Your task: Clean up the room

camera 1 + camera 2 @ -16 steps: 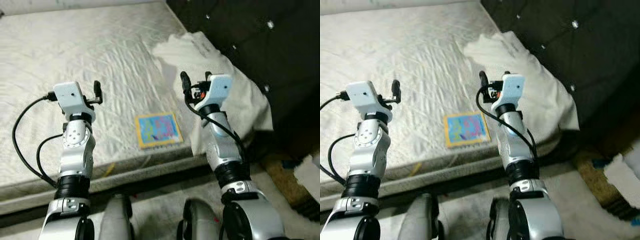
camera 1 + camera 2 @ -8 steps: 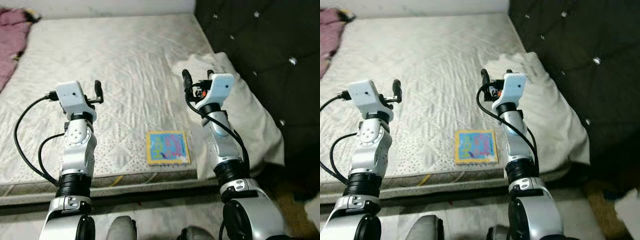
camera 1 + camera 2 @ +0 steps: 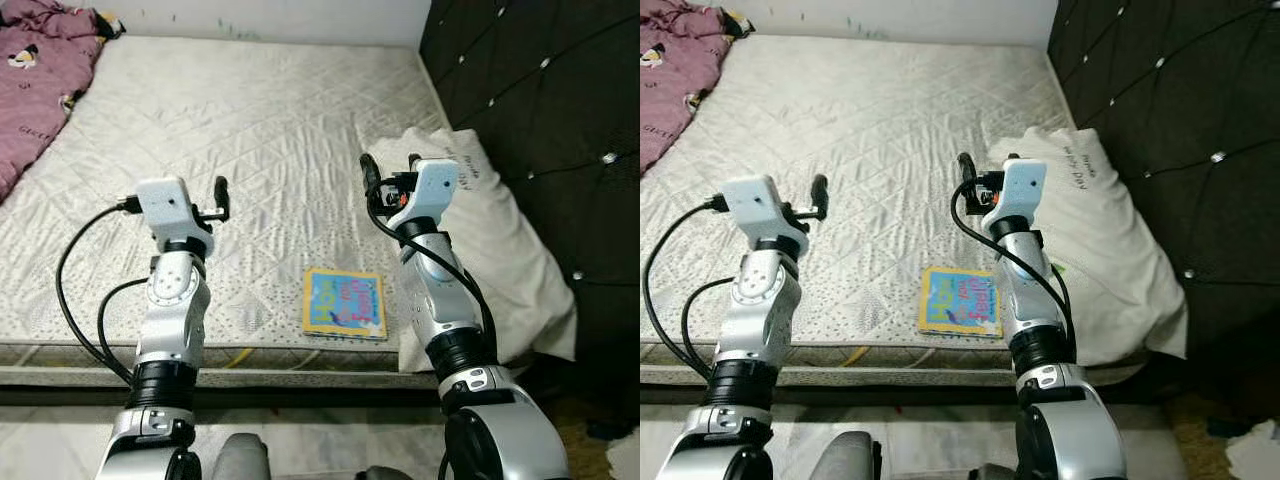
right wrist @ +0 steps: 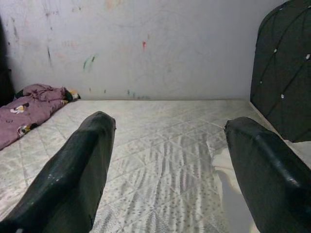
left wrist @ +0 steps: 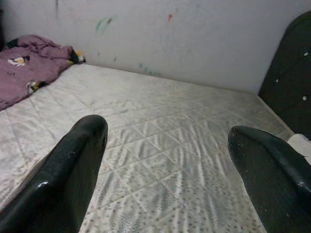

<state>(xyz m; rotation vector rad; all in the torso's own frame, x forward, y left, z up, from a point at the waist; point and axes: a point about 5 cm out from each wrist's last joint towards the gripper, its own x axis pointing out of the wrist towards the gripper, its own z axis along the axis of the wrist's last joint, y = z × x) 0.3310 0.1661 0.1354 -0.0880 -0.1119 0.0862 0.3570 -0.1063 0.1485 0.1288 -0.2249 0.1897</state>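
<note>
**Two empty grippers raised over the bed**

You have both arms lifted in front of you above a bare quilted mattress (image 3: 250,130). Your left gripper (image 5: 170,160) has its two black fingers spread wide and holds nothing; your right gripper (image 4: 167,160) is spread just as wide, also empty. A colourful picture book (image 3: 345,304) lies flat near the mattress's front edge, between your two arms and closer to the right one. A white pillow (image 3: 510,260) rests at the right side of the bed, against the dark tufted headboard (image 3: 545,90). A crumpled purple blanket (image 3: 40,70) sits at the far left corner. Behind the bed you see a marked white wall (image 4: 146,43).
</note>
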